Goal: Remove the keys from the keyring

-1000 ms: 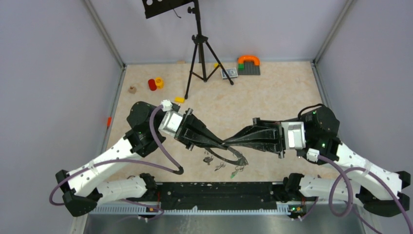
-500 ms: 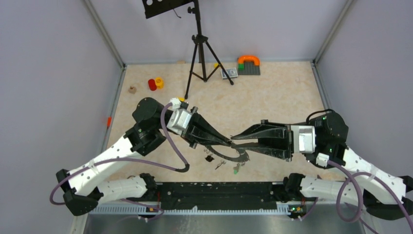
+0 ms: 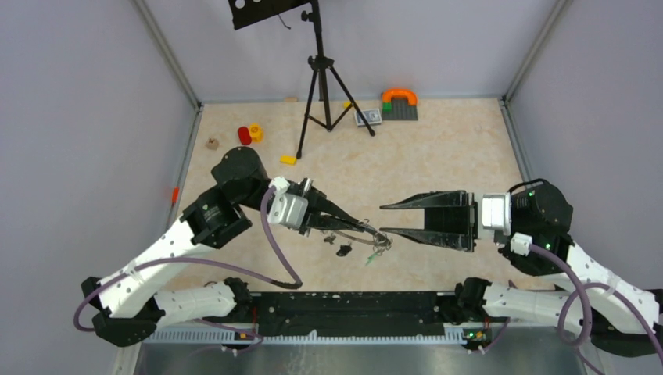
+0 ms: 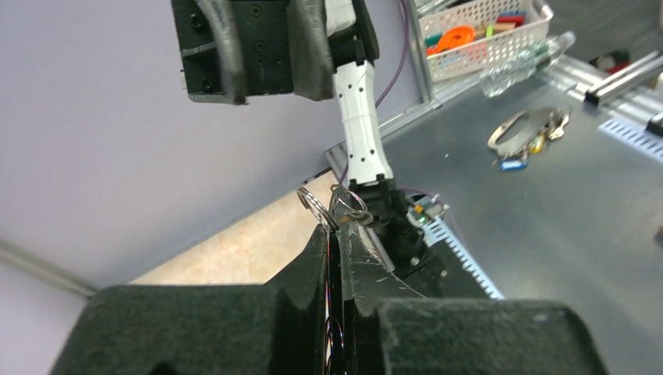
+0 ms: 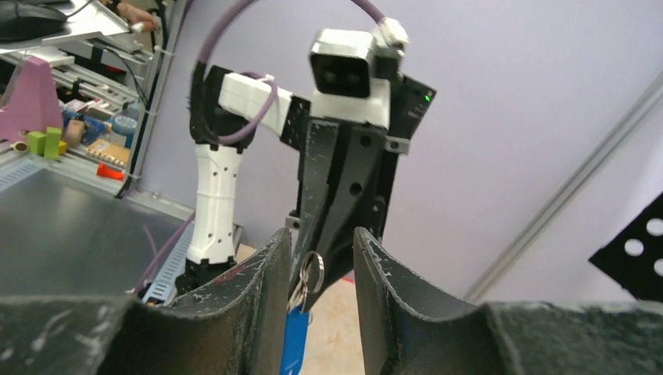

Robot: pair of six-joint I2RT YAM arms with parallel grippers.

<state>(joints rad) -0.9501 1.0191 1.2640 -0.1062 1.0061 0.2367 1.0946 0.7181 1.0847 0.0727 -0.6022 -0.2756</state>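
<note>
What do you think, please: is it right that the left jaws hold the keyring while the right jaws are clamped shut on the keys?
Not quite. The left jaws do hold the keyring, but the right jaws stand open, clamping nothing; the keys hang loose from the ring, as the right wrist view shows.

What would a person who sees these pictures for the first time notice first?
Probably the two black claws facing each other over the table: the left claw is shut on the keyring, the keys dangling under it; the right claw stands open, apart. A black tripod rises near the far wall.
</note>
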